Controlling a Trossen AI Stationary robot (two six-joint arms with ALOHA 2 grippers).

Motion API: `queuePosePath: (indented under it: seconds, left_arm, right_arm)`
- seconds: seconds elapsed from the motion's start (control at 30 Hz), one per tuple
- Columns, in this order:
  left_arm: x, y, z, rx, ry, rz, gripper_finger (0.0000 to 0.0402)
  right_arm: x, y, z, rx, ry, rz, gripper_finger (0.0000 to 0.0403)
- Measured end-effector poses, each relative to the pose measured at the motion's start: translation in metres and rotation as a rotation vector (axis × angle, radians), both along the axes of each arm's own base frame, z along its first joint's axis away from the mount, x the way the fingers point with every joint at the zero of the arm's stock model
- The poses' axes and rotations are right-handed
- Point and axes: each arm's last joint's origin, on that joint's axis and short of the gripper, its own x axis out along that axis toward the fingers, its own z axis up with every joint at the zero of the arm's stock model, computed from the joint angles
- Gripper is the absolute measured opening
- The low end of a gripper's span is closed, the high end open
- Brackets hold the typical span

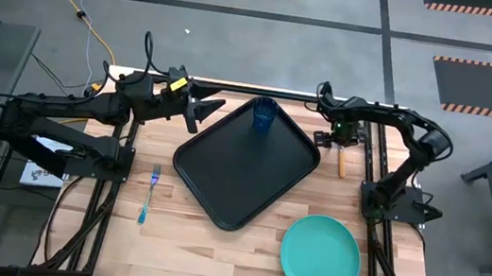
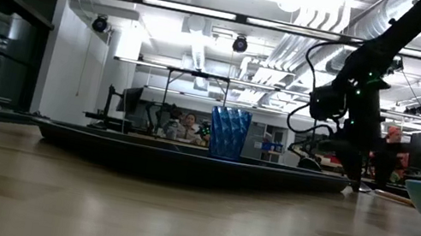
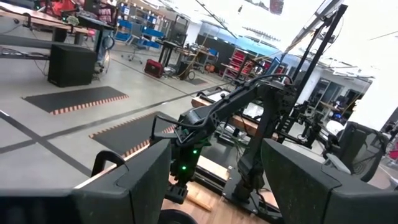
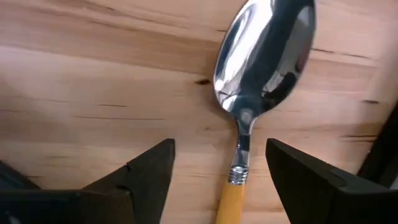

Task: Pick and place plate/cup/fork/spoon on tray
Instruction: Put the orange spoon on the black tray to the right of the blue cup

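The right gripper (image 4: 217, 180) hangs spread astride the orange-handled silver spoon (image 4: 261, 81), aligned for pinching its neck; the left gripper (image 1: 204, 111), also spread, waits upper left of the black rectangular tray (image 1: 220, 187).

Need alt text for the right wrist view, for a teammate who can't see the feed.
The right gripper, fingers open, hangs over a spoon with a shiny silver bowl and an orange handle, lying flat on the light wooden table. The handle runs between the two dark fingers, which do not touch it.
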Motion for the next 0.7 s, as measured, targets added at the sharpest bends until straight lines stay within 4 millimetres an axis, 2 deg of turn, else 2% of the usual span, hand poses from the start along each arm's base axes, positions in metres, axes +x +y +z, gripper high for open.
queuePosePath:
  seconds: [0.1,0.17,0.4,0.57,0.6,0.7]
  left_arm:
    - [0.000,0.000,0.000,0.001,-0.002,0.006,0.0241]
    - [0.000,0.000,0.001,0.002,-0.009,0.011,0.0241]
    - [0.000,0.000,0.003,0.006,-0.030,0.013,0.0241]
    - [-0.001,0.001,0.003,0.034,-0.019,0.029,0.0241]
    - [-0.001,0.001,0.003,0.034,-0.019,0.031,0.0241]
    - [-0.001,0.001,0.003,0.034,-0.019,0.034,0.0241]
  right_arm:
    - [-0.005,-0.001,-0.004,0.020,-0.018,-0.006,0.0217]
    - [-0.008,-0.002,-0.006,0.030,-0.038,-0.013,0.0183]
    - [-0.012,-0.003,-0.007,0.030,-0.071,0.004,0.0021]
    - [-0.019,0.004,0.010,-0.029,-0.051,0.047,0.0021]
    - [-0.023,0.009,0.017,-0.023,-0.028,0.046,0.0016]
    - [-0.025,0.014,0.046,-0.109,-0.101,0.051,0.0006]
